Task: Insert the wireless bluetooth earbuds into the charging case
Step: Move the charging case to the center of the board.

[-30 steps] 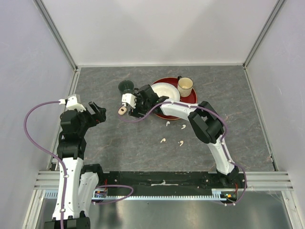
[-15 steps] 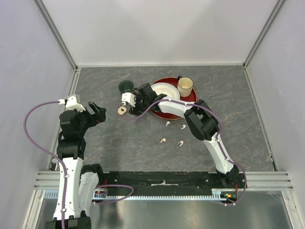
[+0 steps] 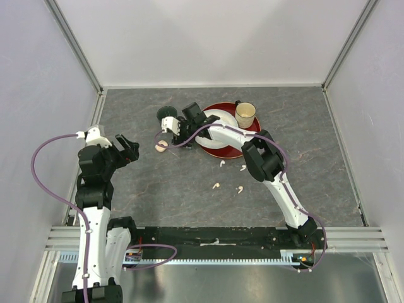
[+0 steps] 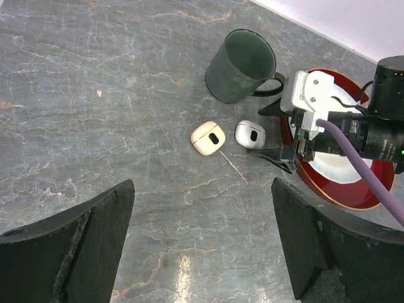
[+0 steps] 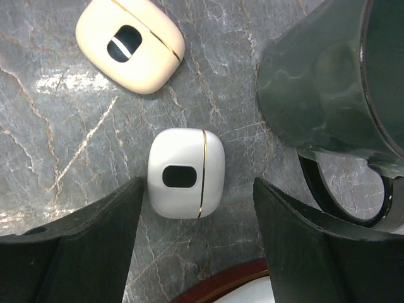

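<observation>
nearest the arm bases, four earbuds [image 3: 216, 185] lay loose on the tabletop [image 3: 158, 189], outside any case. left of them the left pincer [image 3: 128, 150] hung wide open. farther back the right pincer [image 5: 197, 208] stood open astride the white charging case [image 5: 185, 172], the peach case [image 5: 129, 43] just beside, a green mug [image 5: 328, 82] beyond.

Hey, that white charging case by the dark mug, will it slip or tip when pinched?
The white charging case looks glossy and rounded, so it may squirt out of a pinch. Lying flat, it seems unlikely to tip; a push would probably slide it.
</observation>
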`<state>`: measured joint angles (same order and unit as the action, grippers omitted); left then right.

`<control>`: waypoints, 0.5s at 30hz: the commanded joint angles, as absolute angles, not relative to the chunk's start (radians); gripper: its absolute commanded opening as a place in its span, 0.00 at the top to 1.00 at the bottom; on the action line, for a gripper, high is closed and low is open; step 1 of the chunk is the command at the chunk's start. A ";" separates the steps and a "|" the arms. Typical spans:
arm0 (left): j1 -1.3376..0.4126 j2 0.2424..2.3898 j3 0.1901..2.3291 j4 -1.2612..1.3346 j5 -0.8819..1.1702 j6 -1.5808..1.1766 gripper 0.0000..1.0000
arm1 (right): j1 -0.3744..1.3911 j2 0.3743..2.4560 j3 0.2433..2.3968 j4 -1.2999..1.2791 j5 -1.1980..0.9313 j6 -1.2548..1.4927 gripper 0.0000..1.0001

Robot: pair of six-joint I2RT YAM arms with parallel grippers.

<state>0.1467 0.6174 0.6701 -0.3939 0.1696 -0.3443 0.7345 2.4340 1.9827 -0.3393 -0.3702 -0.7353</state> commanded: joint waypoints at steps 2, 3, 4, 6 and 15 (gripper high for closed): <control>0.163 0.618 0.670 -0.354 0.209 -0.371 0.05 | 0.732 2.470 2.068 -0.502 -0.414 -0.810 0.23; 0.164 0.618 0.670 -0.354 0.209 -0.373 0.05 | 0.732 2.471 2.072 -0.509 -0.414 -0.813 0.23; 0.166 0.617 0.669 -0.353 0.210 -0.373 0.05 | 0.732 2.473 2.077 -0.521 -0.414 -0.818 0.24; 0.167 0.618 0.669 -0.351 0.213 -0.373 0.05 | 0.732 2.487 2.101 -0.543 -0.420 -0.828 0.24; 0.175 0.618 0.667 -0.350 0.222 -0.374 0.05 | 0.732 2.530 2.180 -0.607 -0.425 -0.844 0.22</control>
